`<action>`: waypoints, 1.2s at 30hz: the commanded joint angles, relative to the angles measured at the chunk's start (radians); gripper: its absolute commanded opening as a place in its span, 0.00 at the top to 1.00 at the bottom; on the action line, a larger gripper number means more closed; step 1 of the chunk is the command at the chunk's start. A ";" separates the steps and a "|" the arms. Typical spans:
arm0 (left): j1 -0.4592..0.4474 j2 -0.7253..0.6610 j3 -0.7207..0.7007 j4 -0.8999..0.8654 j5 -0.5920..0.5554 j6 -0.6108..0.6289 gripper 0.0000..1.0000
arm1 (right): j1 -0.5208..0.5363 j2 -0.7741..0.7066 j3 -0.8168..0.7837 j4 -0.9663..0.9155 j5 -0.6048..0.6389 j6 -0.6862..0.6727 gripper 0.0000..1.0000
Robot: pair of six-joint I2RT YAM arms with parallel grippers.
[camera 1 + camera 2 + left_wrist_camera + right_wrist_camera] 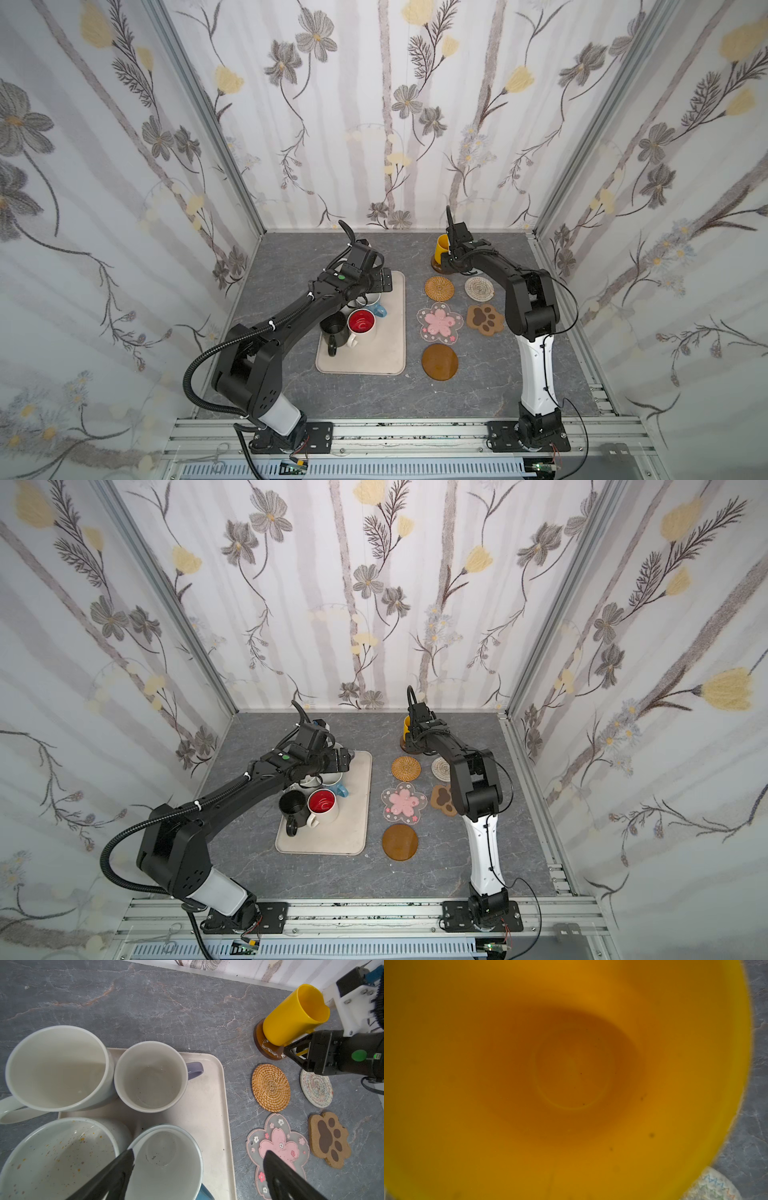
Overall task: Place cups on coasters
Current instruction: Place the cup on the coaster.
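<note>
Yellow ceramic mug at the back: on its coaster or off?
On: the yellow ceramic mug sits on the round brown disc coaster, whose rim shows around its base.

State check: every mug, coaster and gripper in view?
yellow mug: upright on brown disc.
black mug: upright on tray.
red-inside mug: upright on tray.
blue-handled mug: upright on tray.
lavender-handled mug: upright on tray.
large white mug: upright.
speckled mug: upright.
golden woven coaster: bare.
beige woven coaster: bare.
flower coaster: bare.
paw coaster: bare.
near brown disc: bare.
left gripper: open, above blue-handled mug.
right gripper: at yellow mug's handle, grip unclear.
</note>
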 commanded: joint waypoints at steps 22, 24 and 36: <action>-0.029 -0.264 -0.145 0.016 0.006 -0.110 0.06 | 0.127 -0.453 -0.413 0.258 -0.064 -0.011 0.42; -0.028 -0.310 -0.171 0.014 -0.010 -0.099 0.00 | 0.173 -0.467 -0.417 0.240 -0.060 -0.022 0.42; 0.091 -0.534 -0.343 -0.008 0.047 -0.091 0.00 | 0.436 -0.487 -0.413 0.141 -0.082 -0.065 0.40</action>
